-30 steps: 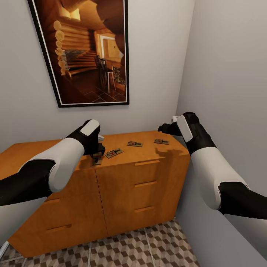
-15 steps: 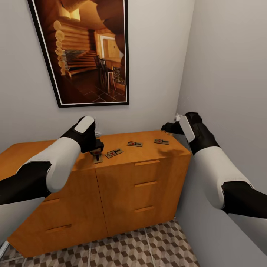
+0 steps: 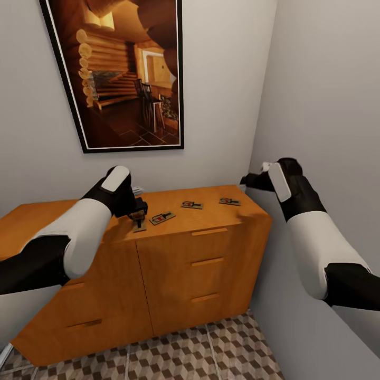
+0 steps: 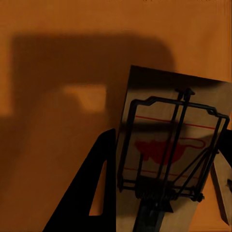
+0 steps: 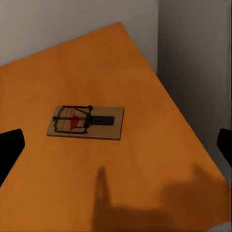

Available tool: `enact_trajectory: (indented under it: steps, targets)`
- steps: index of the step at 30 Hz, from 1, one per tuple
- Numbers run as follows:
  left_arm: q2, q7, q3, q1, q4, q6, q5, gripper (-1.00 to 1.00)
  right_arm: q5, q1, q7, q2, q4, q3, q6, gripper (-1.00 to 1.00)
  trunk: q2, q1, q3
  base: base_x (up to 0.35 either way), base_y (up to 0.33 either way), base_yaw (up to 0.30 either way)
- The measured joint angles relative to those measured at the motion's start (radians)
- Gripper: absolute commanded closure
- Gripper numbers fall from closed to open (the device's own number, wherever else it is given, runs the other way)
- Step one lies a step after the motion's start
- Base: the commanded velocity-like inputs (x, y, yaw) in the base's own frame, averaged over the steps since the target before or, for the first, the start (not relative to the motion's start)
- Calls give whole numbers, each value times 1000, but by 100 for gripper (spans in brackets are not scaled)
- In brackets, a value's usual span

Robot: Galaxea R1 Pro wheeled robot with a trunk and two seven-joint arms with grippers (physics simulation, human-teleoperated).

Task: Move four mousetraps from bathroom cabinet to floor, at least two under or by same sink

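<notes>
Mousetraps lie on the top surface of the cabinet (image 3: 174,248), a low orange-brown unit with slim drawer handles standing in a corner under a framed picture (image 3: 126,74) of a log interior. Four traps are spread along the top from left to right. The leftmost mousetrap (image 3: 139,226) sits near the front edge, directly under the left hand (image 3: 138,210). In the left wrist view that trap (image 4: 174,154) fills the space between the dark fingers (image 4: 92,193), which stand on either side of the wooden slab, with its wire bar and red mark plain to see; whether they press on it cannot be told. Just to its right lies a second trap (image 3: 162,217), then a third (image 3: 192,204), and the rightmost trap (image 3: 230,201) near the right wall. The right hand (image 3: 248,182) hangs above the cabinet's far right corner, its fingers apart and empty, with the rightmost trap (image 5: 86,122) lying flat below it. The patterned bathroom floor (image 3: 200,353) shows in front of the cabinet.
</notes>
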Motion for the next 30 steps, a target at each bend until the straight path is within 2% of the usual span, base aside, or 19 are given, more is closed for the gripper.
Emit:
enact_trajectory:
  steps: [3,8,12,16,19,20,21,22,30]
  targets:
    - [0,9,6,14,-29,6,4,100,-17,0,-17,-6,-17,16,1,-100,0,0,0,0,0,0]
    - [-2,27,7,38,-78,12,18,100,-32,1,-44,-1,-45,41,1,-100,0,0,0,0,0,0]
    - [-3,40,22,18,-99,9,44,100,-33,3,-46,0,-67,63,1,-100,0,0,0,0,0,0]
    - [-5,52,47,-5,-77,10,75,100,-33,9,-45,1,-83,86,-1,-100,0,0,0,0,0,0]
    - [-4,62,54,-22,-60,9,98,100,-32,17,-45,1,-69,102,-2,-100,0,0,0,0,0,0]
    - [-4,153,53,-141,132,7,194,100,-38,20,-45,1,-60,192,-4,-100,0,0,-1,0,0,0]
    - [-4,157,53,-245,158,5,203,100,-31,21,-45,1,-56,195,-3,-100,0,0,0,0,0,0]
    - [-5,158,54,-276,179,5,211,100,-31,23,-45,1,-51,196,-3,-100,0,0,0,0,0,0]
    - [-7,159,53,-300,225,5,222,100,-30,42,-44,1,-44,199,-5,-100,0,0,0,0,0,0]
